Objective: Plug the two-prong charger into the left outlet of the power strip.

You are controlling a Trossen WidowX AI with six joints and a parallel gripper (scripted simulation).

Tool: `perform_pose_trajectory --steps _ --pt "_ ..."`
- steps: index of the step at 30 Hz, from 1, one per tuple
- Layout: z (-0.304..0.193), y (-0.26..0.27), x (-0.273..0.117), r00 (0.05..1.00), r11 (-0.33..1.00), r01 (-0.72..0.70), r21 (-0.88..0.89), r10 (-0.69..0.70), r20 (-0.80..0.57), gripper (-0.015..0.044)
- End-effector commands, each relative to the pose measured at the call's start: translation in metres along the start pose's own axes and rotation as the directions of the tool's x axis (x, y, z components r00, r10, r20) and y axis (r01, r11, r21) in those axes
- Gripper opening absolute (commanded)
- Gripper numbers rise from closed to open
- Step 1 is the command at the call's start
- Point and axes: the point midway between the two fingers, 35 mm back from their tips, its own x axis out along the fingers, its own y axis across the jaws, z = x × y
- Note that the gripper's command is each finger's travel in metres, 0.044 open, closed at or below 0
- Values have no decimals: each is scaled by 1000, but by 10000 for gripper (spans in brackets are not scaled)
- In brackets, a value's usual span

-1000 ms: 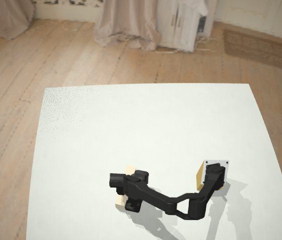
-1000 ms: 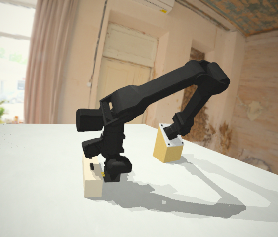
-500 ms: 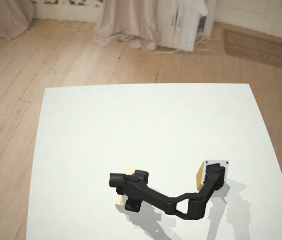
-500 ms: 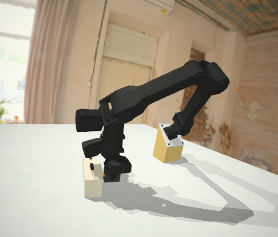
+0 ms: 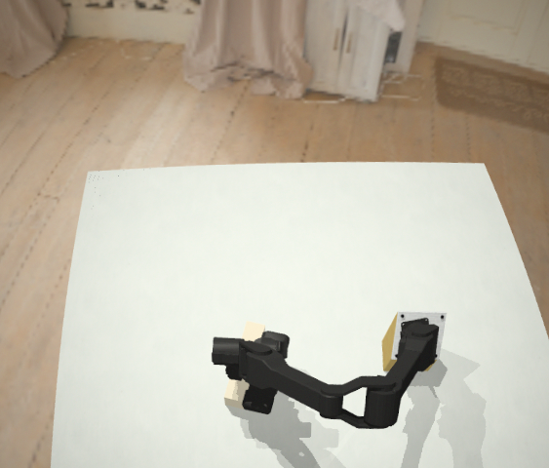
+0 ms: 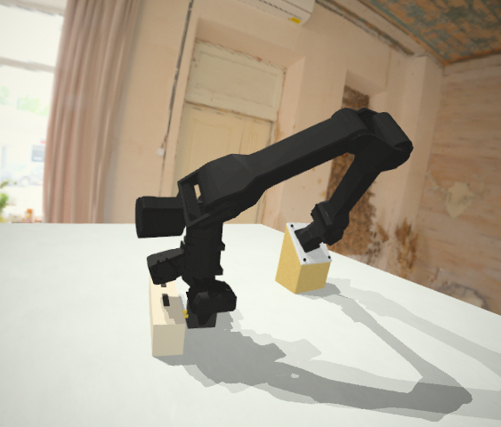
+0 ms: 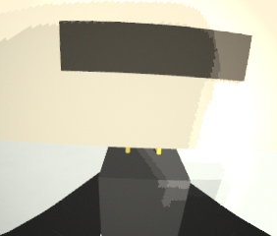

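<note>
The cream power strip (image 5: 234,393) (image 6: 167,340) (image 7: 129,105) lies on the table, partly hidden by the arm. A dark rectangular recess (image 7: 138,49) shows on it in the wrist view. My gripper (image 6: 201,318) (image 7: 138,178) is low beside the strip, shut on the dark grey charger (image 7: 138,202). Two yellow prongs, one on the left (image 7: 128,149) and one on the right (image 7: 158,150), point at the strip's near side. Short lengths of them show; their far ends are hidden at the strip's edge. I cannot tell whether they are in an outlet. Yellow also shows between strip and gripper in the exterior view.
The arm's base stands on a yellow block (image 5: 389,342) (image 6: 286,273) with a white top plate (image 5: 441,330) (image 6: 317,257), at the right of the top and exterior views. The arm's black links pass over the white table (image 5: 264,226) (image 6: 80,367) between that block and the strip.
</note>
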Motion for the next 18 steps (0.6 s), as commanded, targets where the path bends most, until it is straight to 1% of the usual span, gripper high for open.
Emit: perform_pose_trajectory --steps 1,18 --pt "3 3 -2 1000 1000 -5 -11 5 7 0" --pt "5 3 -2 1000 1000 -5 -11 5 7 0"
